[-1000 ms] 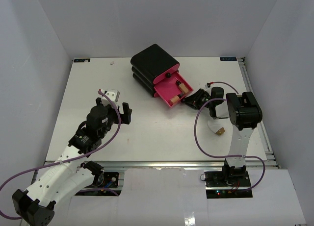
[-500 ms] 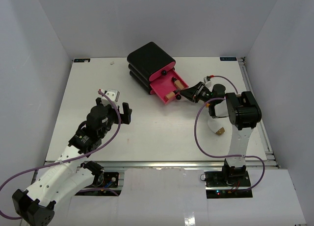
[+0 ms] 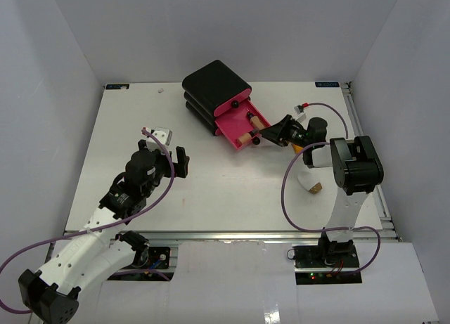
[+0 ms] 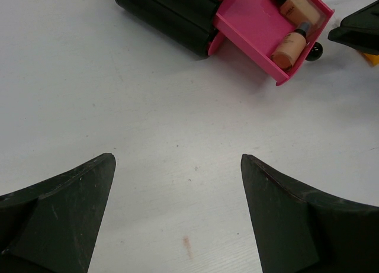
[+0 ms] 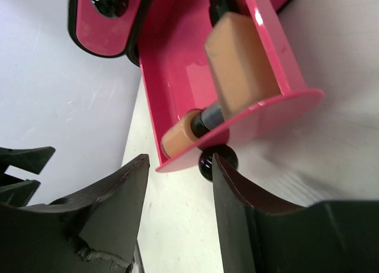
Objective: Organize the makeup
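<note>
The black box (image 3: 214, 91) has one pink drawer (image 3: 242, 124) pulled open, with two tan bottles (image 3: 247, 127) lying in it. In the right wrist view the bottles (image 5: 237, 54) lie against the drawer front, above its black knob (image 5: 216, 160). My right gripper (image 3: 271, 134) is open and empty, with the knob just inside its right fingertip (image 5: 237, 184). A white oval tube with a tan end (image 3: 310, 183) lies by the right arm. An orange tube (image 3: 299, 147) peeks out under the right wrist. My left gripper (image 3: 172, 150) is open and empty over bare table (image 4: 177, 160).
The box stands at the back middle of the white table (image 3: 211, 190), turned at an angle. Grey walls close in the table on three sides. A purple cable (image 3: 285, 187) loops beside the right arm.
The box and open drawer have shifted a little back and left. My right gripper rose beside the drawer's knob. The left arm has barely moved.
</note>
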Action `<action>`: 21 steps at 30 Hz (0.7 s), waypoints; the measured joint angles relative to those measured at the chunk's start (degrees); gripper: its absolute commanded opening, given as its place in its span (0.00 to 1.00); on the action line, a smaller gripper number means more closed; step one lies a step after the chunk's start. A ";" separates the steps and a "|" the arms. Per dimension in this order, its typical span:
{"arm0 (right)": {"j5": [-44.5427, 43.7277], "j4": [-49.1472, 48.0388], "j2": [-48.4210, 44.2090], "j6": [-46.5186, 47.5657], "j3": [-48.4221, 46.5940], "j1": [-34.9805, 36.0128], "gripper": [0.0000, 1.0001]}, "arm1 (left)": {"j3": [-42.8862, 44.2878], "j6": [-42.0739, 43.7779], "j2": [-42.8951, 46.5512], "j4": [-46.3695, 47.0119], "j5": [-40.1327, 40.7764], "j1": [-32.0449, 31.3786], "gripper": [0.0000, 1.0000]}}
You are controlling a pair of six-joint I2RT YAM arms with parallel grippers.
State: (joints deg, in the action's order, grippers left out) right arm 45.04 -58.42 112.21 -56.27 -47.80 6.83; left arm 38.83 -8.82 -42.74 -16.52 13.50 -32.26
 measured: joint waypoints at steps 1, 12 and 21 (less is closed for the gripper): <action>0.07 0.55 -0.40 0.87 0.54 -0.32 0.53 | 0.00 0.00 0.01 0.04 -0.04 0.02 0.98; 0.42 5.09 0.55 5.29 3.74 -1.07 0.51 | 0.00 0.00 0.02 0.25 -0.13 0.13 0.98; 1.25 4.62 4.97 5.05 3.06 -0.21 0.51 | 0.00 0.00 -0.17 0.26 -0.41 0.30 0.98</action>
State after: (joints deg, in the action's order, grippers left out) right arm 46.29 -53.79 117.18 -51.22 -44.74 6.62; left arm 38.83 -8.82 -42.90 -16.26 13.09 -31.97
